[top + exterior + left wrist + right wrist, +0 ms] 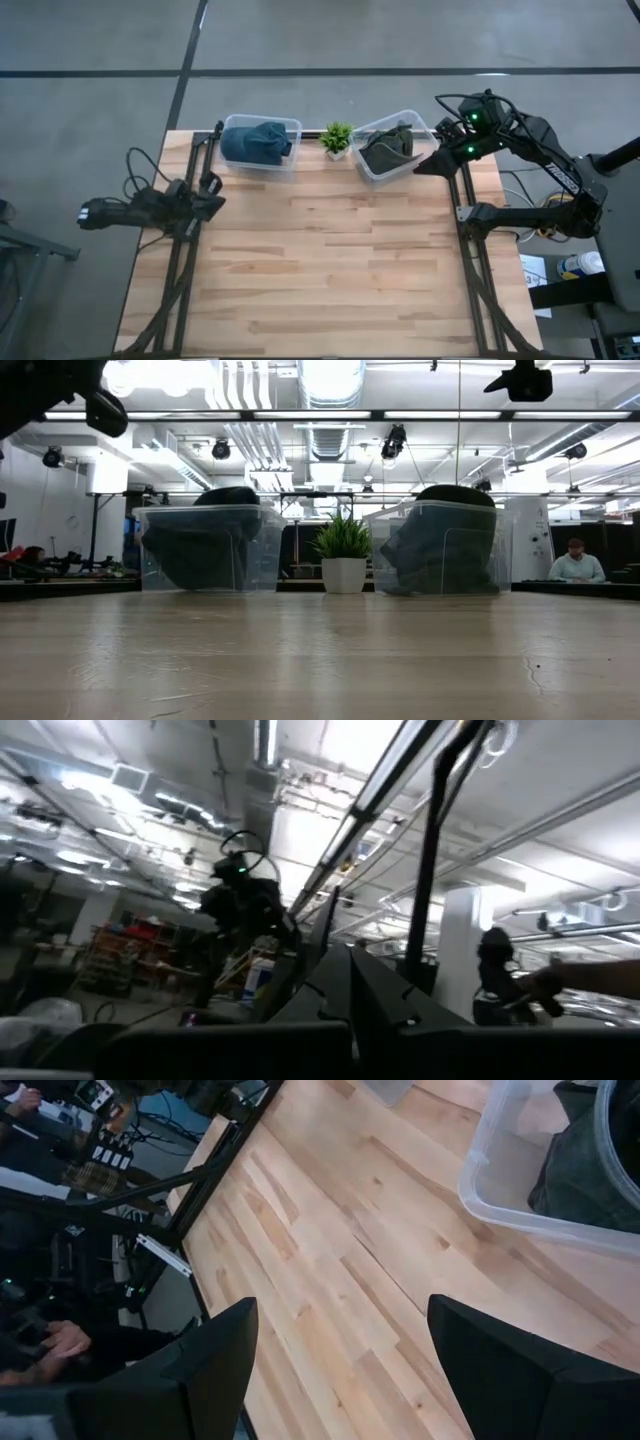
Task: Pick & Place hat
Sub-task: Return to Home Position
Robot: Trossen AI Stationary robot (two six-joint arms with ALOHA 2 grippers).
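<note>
Right pincer (428,164) empty, fingers apart, hanging over light wooden worktop (330,270), just beside right clear plastic bin (372,172). Dark grey-green cap (388,150) sits in that bin. Left pincer (214,203) moving at worktop's left edge, fingers look pressed together, nothing held. Pile of dark blue fabric caps (256,142) fills left clear plastic bin (292,164). Small green potted plant (336,138) between bins.

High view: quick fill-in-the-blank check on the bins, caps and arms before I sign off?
1. Between the left bin and the right bin stands a potted ____.
2. The blue caps lie in the ____ bin.
3. The right pincer, beside the right bin, has its fingers ____.
4. The left arm is moving at the ____ edge of the table.
Missing: plant; left; open; left.
</note>
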